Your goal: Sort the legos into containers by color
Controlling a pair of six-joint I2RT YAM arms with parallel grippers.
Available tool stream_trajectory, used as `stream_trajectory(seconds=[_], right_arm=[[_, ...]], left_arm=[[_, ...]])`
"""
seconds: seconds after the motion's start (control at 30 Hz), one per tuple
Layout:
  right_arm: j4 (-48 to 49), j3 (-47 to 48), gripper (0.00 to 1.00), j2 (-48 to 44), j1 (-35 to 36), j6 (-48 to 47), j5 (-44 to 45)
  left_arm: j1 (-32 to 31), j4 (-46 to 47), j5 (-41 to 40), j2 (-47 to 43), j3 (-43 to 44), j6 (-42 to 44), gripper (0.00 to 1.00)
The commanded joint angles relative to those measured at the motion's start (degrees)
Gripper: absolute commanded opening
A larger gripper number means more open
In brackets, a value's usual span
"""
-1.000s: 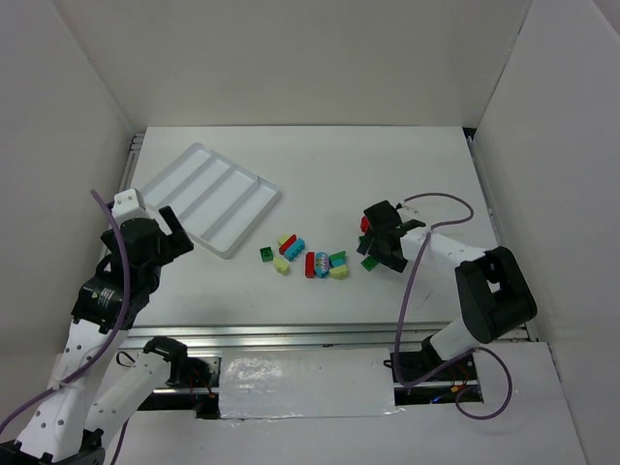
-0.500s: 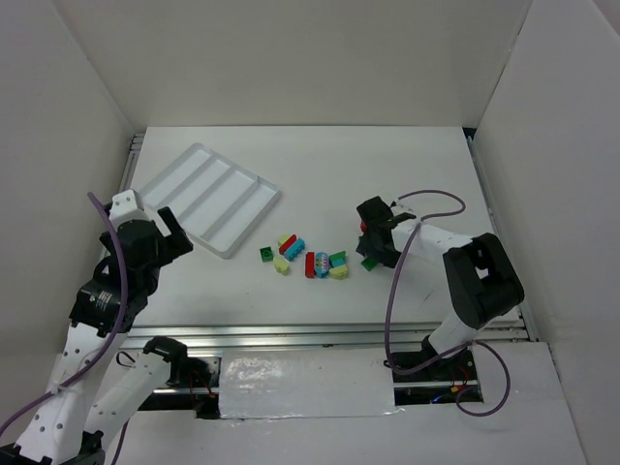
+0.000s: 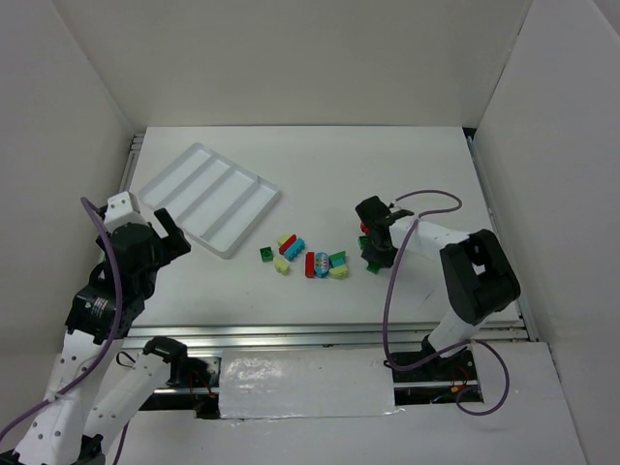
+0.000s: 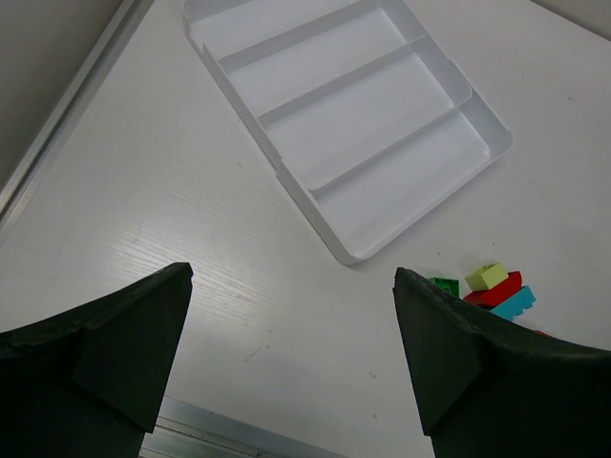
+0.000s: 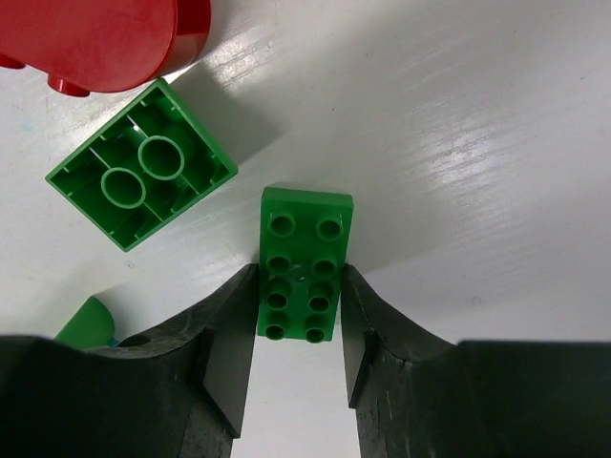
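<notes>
The right gripper (image 5: pixel 299 286) is down at the table (image 3: pixel 320 165) with its two dark fingers (image 5: pixel 224 343) pressed against the long sides of a green brick (image 5: pixel 304 239), so the jaws are narrowed to the brick's width and grip it. The brick lies flat, studs up. Its near half sits between the fingertips and its far half sticks out past them. Just beyond it and to the left, a second green brick (image 5: pixel 143 191) lies upside down with its hollow underside showing. It sits close to the gripped one, though the wrist view does not settle whether they touch. A red piece (image 5: pixel 95 38) sits at the top left corner of that view. In the top view the other legos (image 3: pixel 310 260) lie in a loose cluster on the table, a little to the left of the right gripper. The white tray (image 4: pixel 382 124) lies up and to the left of them, its lower right corner close to the nearest bricks. The left gripper (image 4: pixel 291 324) hovers near the tray's near corner with its jaws spread wide and nothing between them.
</notes>
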Motion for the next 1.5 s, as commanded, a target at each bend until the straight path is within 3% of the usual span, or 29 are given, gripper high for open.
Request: stream_trajectory(seconds=[0.0, 0.07, 0.33, 0.57, 0.6, 0.63, 0.87, 0.9, 0.97, 1.27, 1.47], right_arm=[[-0.26, -1.63, 0.24, -2.95, 0.43, -0.85, -0.68], [1.32, -3.82, 0.00, -4.36, 0.34, -1.30, -1.03], [3.70, -9.72, 0.00, -18.58, 1.66, -2.78, -4.63], [1.41, -4.02, 0.00, -32.13, 8.77, -10.69, -6.48], [2.55, -3.58, 0.00, -33.45, 10.17, -13.66, -7.36], [6.82, -3.75, 0.00, -35.98, 13.75, -15.69, -10.41], [17.41, -0.76, 0.00, -35.49, 29.42, -30.80, -25.36], [17.85, 0.20, 0.00, -34.44, 30.56, -31.78, -26.17], [18.11, 1.43, 0.00, -31.01, 33.55, -32.93, -24.43], [27.69, 2.22, 0.00, -28.89, 35.50, -32.41, -26.17], [26.81, 6.44, 0.00, -23.80, 35.50, -32.94, -24.94]], left_arm=[[0.15, 2.25, 0.07, -0.79, 0.50, 1.31, 1.00], [0.06, 2.16, 0.07, -0.79, 0.58, 1.22, 0.99], [-0.64, 2.25, 0.50, 0.35, 0.50, 1.40, 1.00], [-0.65, 1.37, 8.58, 2.55, 3.39, -1.06, 0.99], [-0.65, 1.54, 13.64, 2.81, 3.74, -2.72, 1.00], [-0.65, 2.15, 13.69, 2.82, 3.75, -3.52, 0.99], [-0.73, 13.67, 51.62, 6.06, -1.35, -17.39, 1.00], [-0.82, 21.85, 55.57, 7.37, -5.70, -21.33, 1.00], [-1.61, 26.49, 62.81, 8.35, -8.11, -24.34, 0.99], [-3.90, 22.99, 59.30, 8.61, -9.78, -22.95, 0.94], [-6.09, 26.07, 60.01, 9.58, -11.11, -23.57, 0.80]])
